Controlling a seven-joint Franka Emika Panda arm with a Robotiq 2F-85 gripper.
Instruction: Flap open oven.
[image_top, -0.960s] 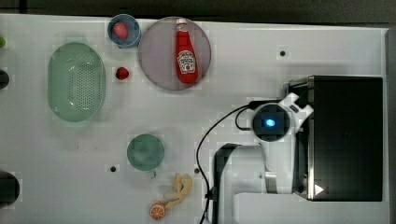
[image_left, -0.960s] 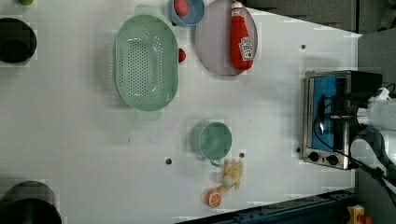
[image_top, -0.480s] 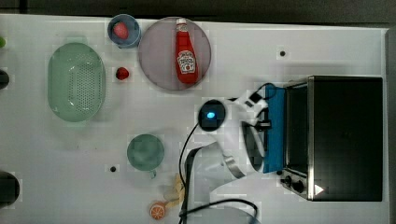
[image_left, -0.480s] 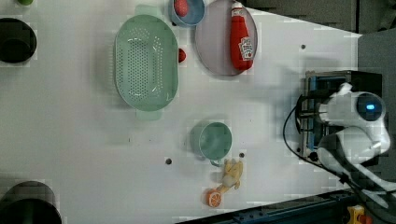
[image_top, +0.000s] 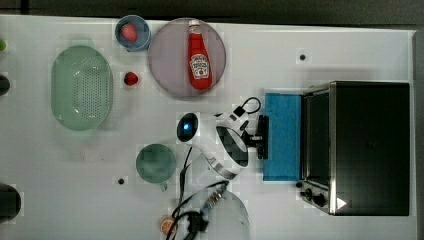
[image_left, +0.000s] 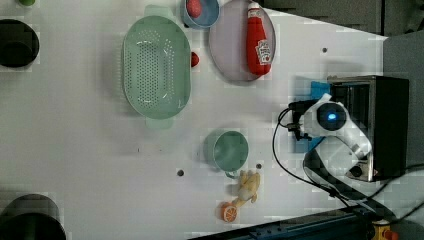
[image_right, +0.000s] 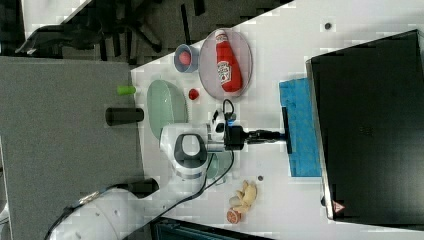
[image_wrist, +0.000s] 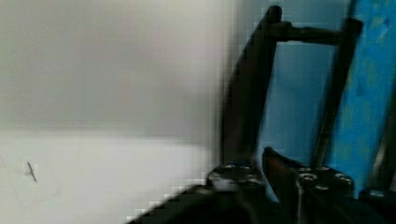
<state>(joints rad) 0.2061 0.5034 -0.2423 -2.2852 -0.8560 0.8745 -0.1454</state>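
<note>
The oven (image_top: 370, 145) stands at the top view's right, black on top with a silver front frame and two dark knobs (image_top: 312, 194). Its glass door (image_top: 282, 135) lies flapped down flat on the table and looks blue. My gripper (image_top: 256, 139) is at the door's outer edge, shut on the black bar handle (image_top: 263, 125). In the right view the gripper (image_right: 280, 133) reaches level from the wrist to the handle (image_right: 285, 117) in front of the oven (image_right: 370, 125). The wrist view shows the handle (image_wrist: 247, 93) running between my fingers (image_wrist: 236, 175), beside the blue door (image_wrist: 369, 93).
A ketchup bottle (image_top: 199, 57) lies on a grey plate (image_top: 165, 60). A green colander (image_top: 81, 87), a blue bowl (image_top: 132, 32), a small red fruit (image_top: 131, 78) and a green cup (image_top: 156, 163) sit at the top view's left. My arm's cable (image_top: 187, 200) trails toward the table's front edge.
The oven door has swung from nearly shut down to flat. My gripper moved away from the oven with the handle, toward the top view's left.
</note>
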